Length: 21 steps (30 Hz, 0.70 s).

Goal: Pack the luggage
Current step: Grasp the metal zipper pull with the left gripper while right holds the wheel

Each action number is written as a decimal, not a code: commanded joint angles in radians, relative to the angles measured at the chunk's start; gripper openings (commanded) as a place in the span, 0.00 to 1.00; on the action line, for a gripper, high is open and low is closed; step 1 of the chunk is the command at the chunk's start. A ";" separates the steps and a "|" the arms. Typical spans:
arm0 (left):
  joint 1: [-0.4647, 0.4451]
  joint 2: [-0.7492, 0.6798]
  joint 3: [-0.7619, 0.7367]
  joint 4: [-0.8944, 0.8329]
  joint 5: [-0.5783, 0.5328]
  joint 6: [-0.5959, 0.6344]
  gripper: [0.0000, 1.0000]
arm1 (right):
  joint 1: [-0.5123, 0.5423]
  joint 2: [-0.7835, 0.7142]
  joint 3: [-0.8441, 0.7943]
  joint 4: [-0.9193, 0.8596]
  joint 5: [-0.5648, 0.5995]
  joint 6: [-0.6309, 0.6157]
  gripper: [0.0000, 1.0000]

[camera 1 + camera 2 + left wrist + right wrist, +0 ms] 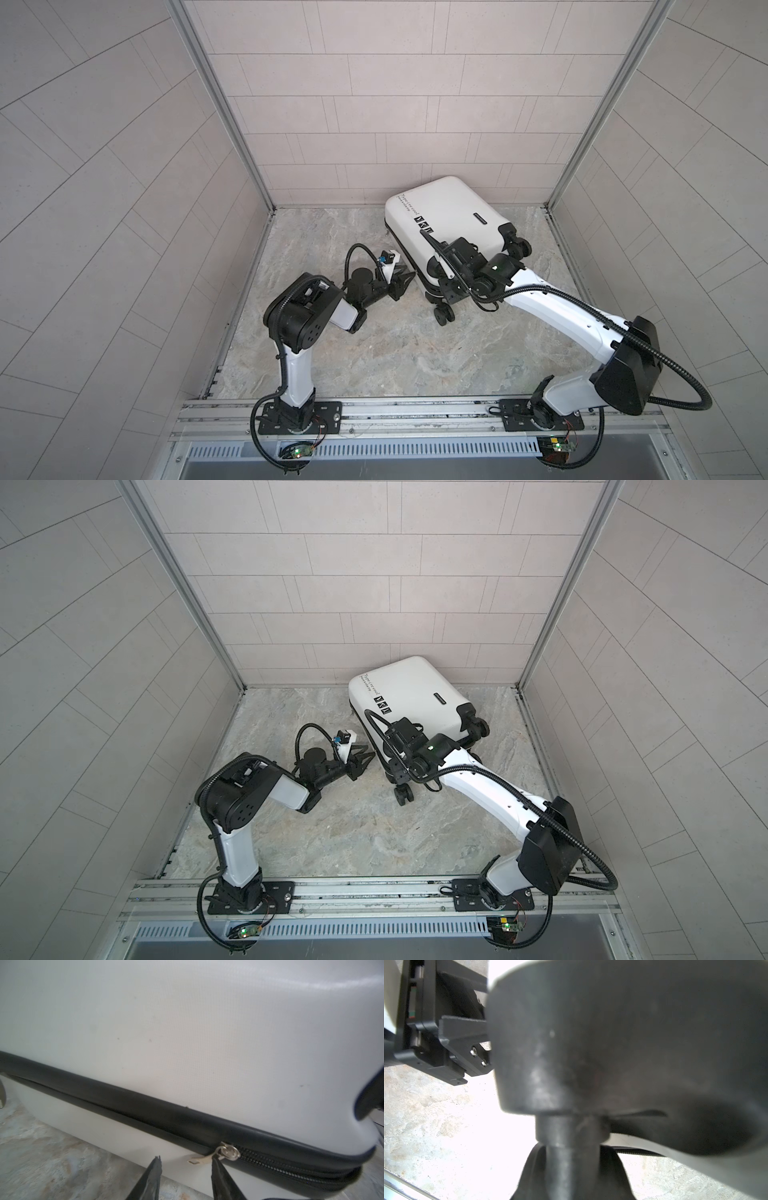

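The luggage (449, 208) (411, 683), a white hard-shell suitcase, lies shut on the marble floor at the back right in both top views. Its black zipper band (145, 1105) runs along the side facing my left gripper (186, 1160) (404, 277). That gripper is open, and the silver zipper pull (227, 1153) has its tab lying between the fingertips, against one of them. My right gripper (572, 1169) (440, 289) is at the luggage's wheel end, shut on the stem of a black caster wheel (612, 1043) (442, 316).
Tiled walls enclose the floor on three sides, and the luggage's far corner is close to the back wall (374, 124). Two more wheels (519, 245) stick out on the right. An aluminium rail (415, 409) carrying both arm bases runs along the front.
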 commanded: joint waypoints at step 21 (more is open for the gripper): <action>-0.001 0.046 0.068 0.019 0.160 -0.055 0.31 | -0.009 -0.044 0.009 -0.010 0.040 0.043 0.17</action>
